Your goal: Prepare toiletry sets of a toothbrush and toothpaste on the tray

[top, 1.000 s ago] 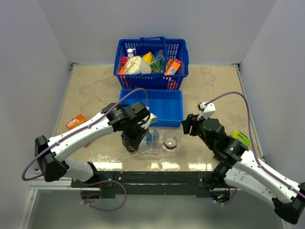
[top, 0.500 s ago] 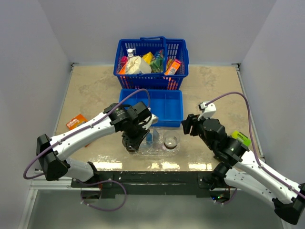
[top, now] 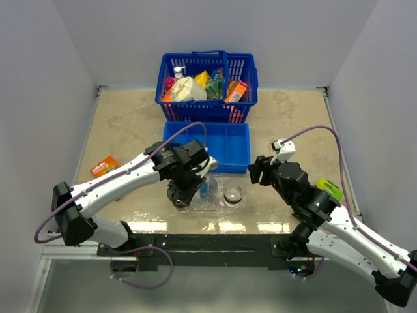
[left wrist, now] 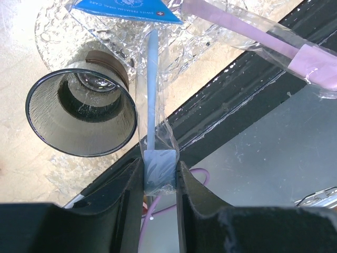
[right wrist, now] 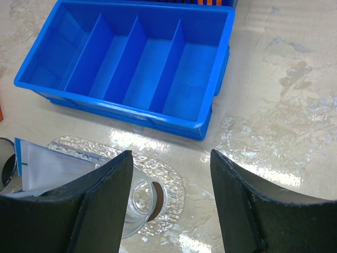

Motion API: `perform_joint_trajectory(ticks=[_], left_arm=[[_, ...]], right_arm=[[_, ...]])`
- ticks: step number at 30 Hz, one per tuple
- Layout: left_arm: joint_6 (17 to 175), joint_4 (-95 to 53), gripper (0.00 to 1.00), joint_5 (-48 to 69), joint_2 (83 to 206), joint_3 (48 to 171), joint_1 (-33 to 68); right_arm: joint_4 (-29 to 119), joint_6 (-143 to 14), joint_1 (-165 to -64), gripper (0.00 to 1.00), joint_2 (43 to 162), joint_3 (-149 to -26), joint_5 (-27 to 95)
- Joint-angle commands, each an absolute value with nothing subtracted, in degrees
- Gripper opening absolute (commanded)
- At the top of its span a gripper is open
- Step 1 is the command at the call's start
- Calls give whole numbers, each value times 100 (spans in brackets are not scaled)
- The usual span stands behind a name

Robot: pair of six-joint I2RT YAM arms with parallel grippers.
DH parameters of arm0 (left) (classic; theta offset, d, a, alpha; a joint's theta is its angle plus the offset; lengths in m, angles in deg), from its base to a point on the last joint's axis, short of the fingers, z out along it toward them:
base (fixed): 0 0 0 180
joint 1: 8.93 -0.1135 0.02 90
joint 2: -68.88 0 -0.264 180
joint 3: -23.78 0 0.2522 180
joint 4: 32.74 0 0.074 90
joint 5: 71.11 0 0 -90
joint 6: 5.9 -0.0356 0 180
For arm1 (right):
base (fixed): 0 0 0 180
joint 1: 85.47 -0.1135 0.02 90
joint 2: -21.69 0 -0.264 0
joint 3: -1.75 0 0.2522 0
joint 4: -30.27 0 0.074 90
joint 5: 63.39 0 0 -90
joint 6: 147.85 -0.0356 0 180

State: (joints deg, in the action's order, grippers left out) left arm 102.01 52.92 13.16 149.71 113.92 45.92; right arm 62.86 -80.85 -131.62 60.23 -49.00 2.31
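My left gripper (left wrist: 159, 169) is shut on the blue-grey end of a clear-wrapped toothbrush (left wrist: 151, 79), held over the left part of the bumpy clear tray (left wrist: 50, 29). A smoky clear cup (left wrist: 79, 113) stands just beside it. A second toothbrush with a purple handle (left wrist: 253, 32) lies in its wrap nearby. A flat white-and-blue toothpaste pack (right wrist: 52, 164) rests on the tray (top: 218, 203). My right gripper (right wrist: 171, 158) is open and empty just right of the tray's right end, beside another cup (right wrist: 141, 196). In the top view the left gripper (top: 182, 193) is at the tray's left end.
The blue divided bin (top: 215, 140) sits just behind the tray. The blue handled basket (top: 207, 79) with a pump bottle and packets stands at the back. An orange packet (top: 103, 166) lies at the left. The table's black front edge (left wrist: 231, 100) is close to the tray.
The left arm has edged slightly to the right with the toothbrush still gripped. The right arm has not moved.
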Motion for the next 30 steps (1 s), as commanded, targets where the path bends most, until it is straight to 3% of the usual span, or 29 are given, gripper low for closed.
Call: perform_joint_trajectory(ticks=[1,5,15,30], left_arm=[[10097,5212,16,1467,14930,11444,4618],[10097,5221,31,1476,14912,11462,4618],[10097,5230,52,1599,14816,11532,4618],[10018,5151,90,1871,14622,11716,4618]], right_arm=[[6082,-8123,-13161,64,5965,-4892,279],[6082,-8123,-13144,65,5992,-4901,261],[6135,-8149,-13153,71,5948,-4919,235],[6196,-8271,-13153,92,5974,-5006,296]])
